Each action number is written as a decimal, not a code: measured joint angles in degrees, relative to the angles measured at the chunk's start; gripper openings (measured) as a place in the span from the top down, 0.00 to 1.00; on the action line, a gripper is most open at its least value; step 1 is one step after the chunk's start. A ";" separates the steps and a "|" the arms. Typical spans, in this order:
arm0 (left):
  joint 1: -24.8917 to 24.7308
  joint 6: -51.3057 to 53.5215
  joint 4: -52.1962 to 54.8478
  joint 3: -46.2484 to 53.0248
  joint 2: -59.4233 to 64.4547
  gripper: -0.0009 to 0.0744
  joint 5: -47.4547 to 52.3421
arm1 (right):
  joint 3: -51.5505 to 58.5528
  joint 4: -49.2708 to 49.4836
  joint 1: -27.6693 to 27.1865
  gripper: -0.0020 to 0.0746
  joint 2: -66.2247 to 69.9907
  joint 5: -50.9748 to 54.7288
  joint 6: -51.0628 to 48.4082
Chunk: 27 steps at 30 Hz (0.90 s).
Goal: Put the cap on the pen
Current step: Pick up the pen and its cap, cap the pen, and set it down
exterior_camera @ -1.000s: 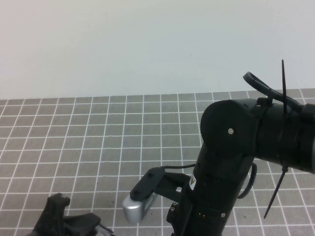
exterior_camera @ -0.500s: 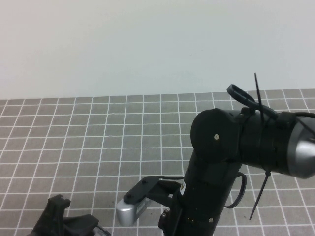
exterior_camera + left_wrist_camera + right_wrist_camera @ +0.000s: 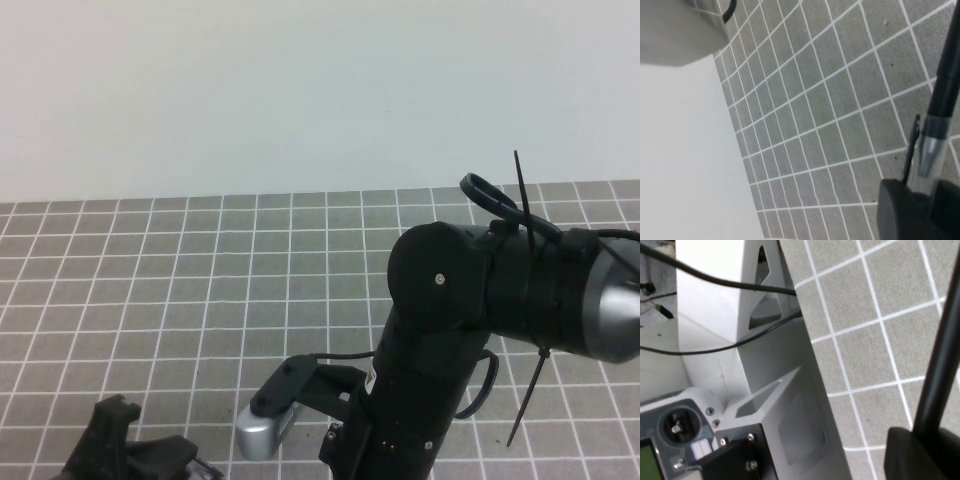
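Low over the table's near side, the left gripper point(image 3: 932, 195) clamps the clear cap point(image 3: 926, 150) and the right gripper point(image 3: 925, 450) clamps the black pen point(image 3: 940, 350), which seems lined up with the cap's mouth.

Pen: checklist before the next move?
1. Left end effector, low at the high view's left, shut on the clear cap: ok.
2. Right end effector, out of the high view, shut on the black pen: ok.
3. Pen lined up with cap: ok; in the left wrist view a black barrel runs into it.
4. Cap fully seated: cannot tell.
5. Joint visible from the high view: not ok, it lies below the picture's bottom edge.
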 joint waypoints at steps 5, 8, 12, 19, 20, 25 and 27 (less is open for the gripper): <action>0.00 0.03 -1.73 0.00 0.00 0.89 -0.59 | 0.00 0.05 0.00 0.98 0.00 1.19 -1.81; 0.00 0.03 -1.88 0.00 0.00 0.89 -1.00 | 0.00 0.05 0.00 0.98 0.00 1.74 -2.16; 0.00 0.03 -2.01 0.00 0.00 0.89 -1.10 | 0.00 -0.42 0.00 0.98 0.00 1.69 -2.20; -4.53 0.03 -2.01 0.00 0.00 0.89 -1.11 | 0.00 -0.52 0.00 0.98 0.00 3.66 -4.15; -5.12 0.03 -2.01 0.00 0.00 0.89 -1.00 | 0.00 -0.52 0.00 0.98 0.00 3.66 -4.15; -5.48 0.03 -2.01 0.00 0.00 0.89 -1.00 | 0.00 -0.52 0.00 0.98 0.00 4.82 -4.15; -5.51 0.03 -2.01 0.00 0.00 0.89 -1.00 | 0.00 -0.52 0.00 0.98 0.00 5.87 -4.15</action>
